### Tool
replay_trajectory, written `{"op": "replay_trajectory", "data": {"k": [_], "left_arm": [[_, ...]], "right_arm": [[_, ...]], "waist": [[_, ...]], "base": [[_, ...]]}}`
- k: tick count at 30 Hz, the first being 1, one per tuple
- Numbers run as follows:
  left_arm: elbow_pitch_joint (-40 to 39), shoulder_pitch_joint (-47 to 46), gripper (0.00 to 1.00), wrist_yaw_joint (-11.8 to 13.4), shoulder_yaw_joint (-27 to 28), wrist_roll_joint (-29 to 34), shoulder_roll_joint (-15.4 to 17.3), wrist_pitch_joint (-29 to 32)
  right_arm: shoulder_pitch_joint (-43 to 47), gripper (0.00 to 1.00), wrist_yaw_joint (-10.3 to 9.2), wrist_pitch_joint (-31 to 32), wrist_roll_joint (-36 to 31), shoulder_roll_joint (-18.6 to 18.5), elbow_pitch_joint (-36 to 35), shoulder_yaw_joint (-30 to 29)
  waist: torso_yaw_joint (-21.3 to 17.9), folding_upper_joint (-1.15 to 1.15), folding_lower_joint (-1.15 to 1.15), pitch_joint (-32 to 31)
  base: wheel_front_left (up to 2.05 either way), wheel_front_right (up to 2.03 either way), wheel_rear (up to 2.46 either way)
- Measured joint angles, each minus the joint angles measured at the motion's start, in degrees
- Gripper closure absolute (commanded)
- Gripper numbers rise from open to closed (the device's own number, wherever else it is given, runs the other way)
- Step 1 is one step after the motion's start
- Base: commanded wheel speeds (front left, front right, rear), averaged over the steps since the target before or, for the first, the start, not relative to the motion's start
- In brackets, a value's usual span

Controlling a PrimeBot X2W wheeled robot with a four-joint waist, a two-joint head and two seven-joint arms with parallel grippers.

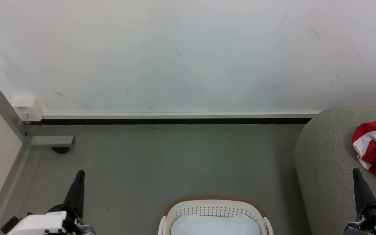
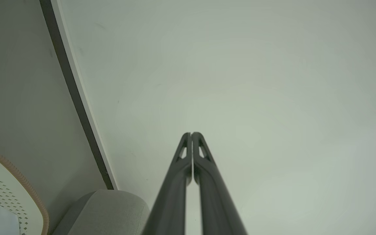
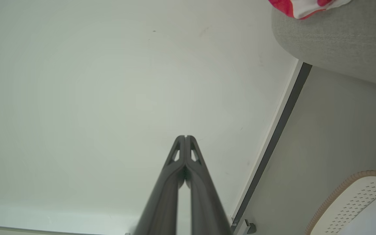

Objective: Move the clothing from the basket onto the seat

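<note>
Clothing (image 1: pixel 375 147) lies crumpled on seat (image 1: pixel 325 156); basket (image 1: pixel 214 204) left of seat. Left pincer (image 2: pixel 191 133), right pincer (image 3: pixel 185 137) both closed tight, empty. Fabric prob. soft, light, floppy: pinch a raised fold.

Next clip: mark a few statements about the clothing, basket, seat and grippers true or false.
1. Red-and-white clothing lies on the seat. True.
2. The left gripper holds clothing. False: it is shut on nothing.
3. The basket stands on the floor. True.
4. The right gripper is open. False: its fingers are closed together, empty.
</note>
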Motion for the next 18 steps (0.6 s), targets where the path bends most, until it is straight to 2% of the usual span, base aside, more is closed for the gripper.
{"op": "replay_trajectory", "data": {"k": [18], "left_arm": [[-0.01, 0.00, 1.00, 0.01, 0.00, 0.00, 0.00, 0.00]], "right_arm": [[-0.01, 1.00, 0.00, -0.34, 0.35, -0.34, -0.09, 0.37]], "waist": [[0.00, 0.00, 0.00, 0.00]], "base": [[0.00, 0.00, 0.00]]}}
